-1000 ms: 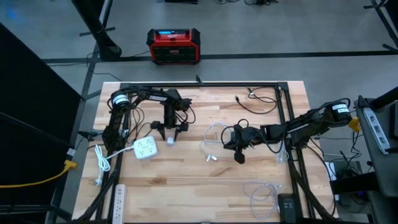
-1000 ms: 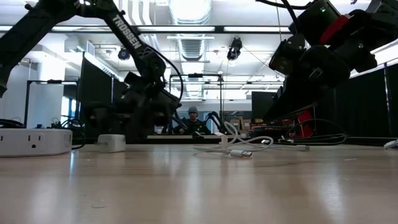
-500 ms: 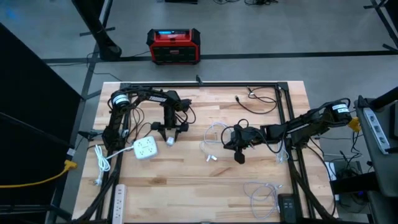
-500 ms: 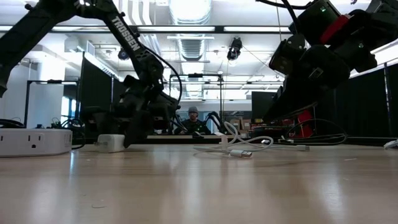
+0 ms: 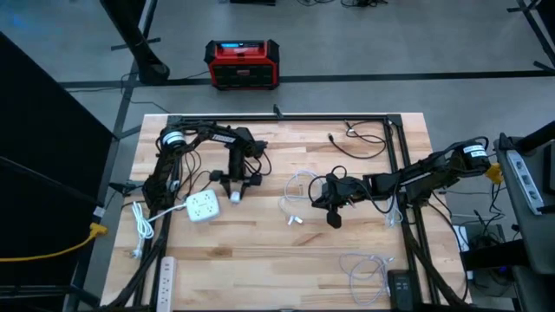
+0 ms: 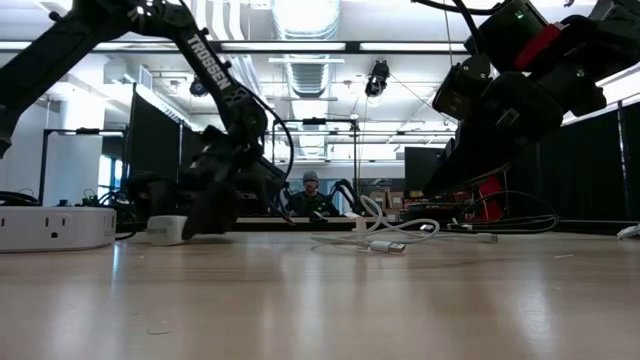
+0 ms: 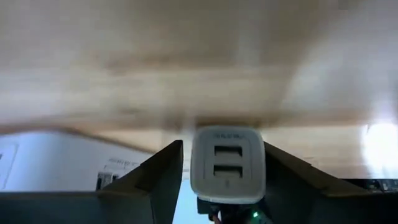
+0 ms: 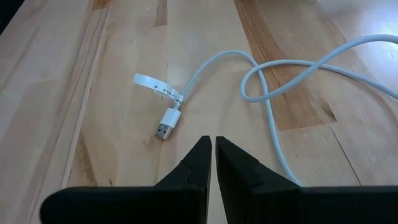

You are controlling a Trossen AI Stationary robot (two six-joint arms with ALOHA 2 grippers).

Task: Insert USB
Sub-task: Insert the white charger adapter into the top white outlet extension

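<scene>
A small white USB charger with two ports facing the camera lies on the wooden table, left of centre. My left gripper reaches slantwise down over it, open, with one finger on each side. The white USB cable lies coiled at the table's middle, its plug flat on the wood beside a paper tag. My right gripper hovers shut just above the table, short of that plug. My left gripper's one finger lies against the charger's side wall; the other finger stands a narrow gap off the opposite side. The fingers slant down from the far side. The charger rests on the table.
A white multi-socket block sits just left of the charger, and a power strip lies at the near left edge. A black cable lies far right and another white cable near right. A red power unit stands on the floor beyond.
My left gripper has sunk a little over the charger and drawn its fingers closer together around it. The charger has slid slightly toward the table's left. My right arm has kept still.
</scene>
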